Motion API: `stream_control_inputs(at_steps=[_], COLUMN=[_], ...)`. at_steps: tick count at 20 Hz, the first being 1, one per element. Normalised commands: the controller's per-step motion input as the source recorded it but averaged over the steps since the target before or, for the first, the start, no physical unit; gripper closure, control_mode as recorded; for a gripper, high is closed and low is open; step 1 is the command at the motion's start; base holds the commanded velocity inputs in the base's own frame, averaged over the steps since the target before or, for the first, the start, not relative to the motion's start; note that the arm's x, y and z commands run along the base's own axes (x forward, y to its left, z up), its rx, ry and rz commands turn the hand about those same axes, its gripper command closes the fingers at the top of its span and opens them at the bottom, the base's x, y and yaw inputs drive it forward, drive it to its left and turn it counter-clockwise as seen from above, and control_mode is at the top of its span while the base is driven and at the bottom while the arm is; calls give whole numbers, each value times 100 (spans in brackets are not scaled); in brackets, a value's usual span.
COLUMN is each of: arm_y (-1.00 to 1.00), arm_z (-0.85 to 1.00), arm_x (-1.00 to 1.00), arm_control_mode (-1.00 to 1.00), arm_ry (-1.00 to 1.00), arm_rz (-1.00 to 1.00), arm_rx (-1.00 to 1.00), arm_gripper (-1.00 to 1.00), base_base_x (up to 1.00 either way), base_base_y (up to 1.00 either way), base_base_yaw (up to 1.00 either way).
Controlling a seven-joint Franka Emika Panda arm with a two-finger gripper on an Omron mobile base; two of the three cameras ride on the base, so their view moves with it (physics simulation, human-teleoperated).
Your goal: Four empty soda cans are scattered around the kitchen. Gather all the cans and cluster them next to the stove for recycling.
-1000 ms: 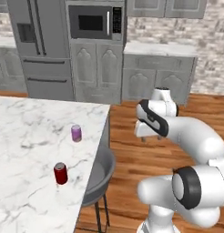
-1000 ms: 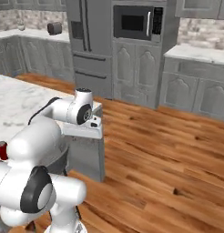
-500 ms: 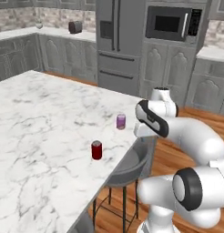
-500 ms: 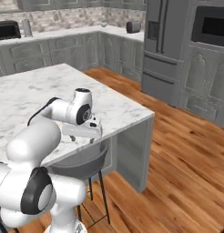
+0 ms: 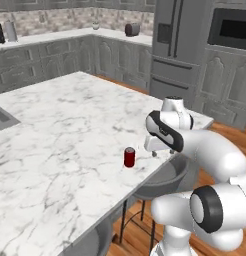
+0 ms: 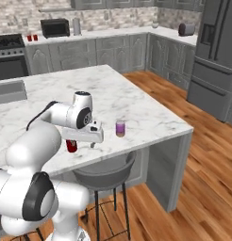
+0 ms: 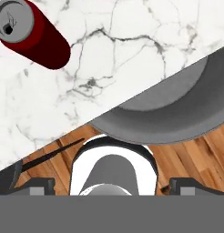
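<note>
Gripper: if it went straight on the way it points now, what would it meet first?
The open gripper points down over the island's edge. Straight on, it would likely meet the counter edge or the grey stool seat beneath; depth is unclear. The red can lies off to the side.

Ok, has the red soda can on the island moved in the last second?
No. The camera moved, not it: the red soda can still stands by the marble island's near edge.
</note>
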Motion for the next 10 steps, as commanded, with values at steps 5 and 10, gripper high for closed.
stream_control_inputs(at_steps=[5, 10], arm_y=[0, 0], arm_z=[0, 0], arm_x=[0, 0], arm_control_mode=[100, 100], arm_ry=[0, 0], arm_rz=[0, 0], arm_rx=[0, 0], arm_gripper=[-100, -100], base_base_x=[15, 0], base_base_y=[0, 0], base_base_yaw=[24, 0])
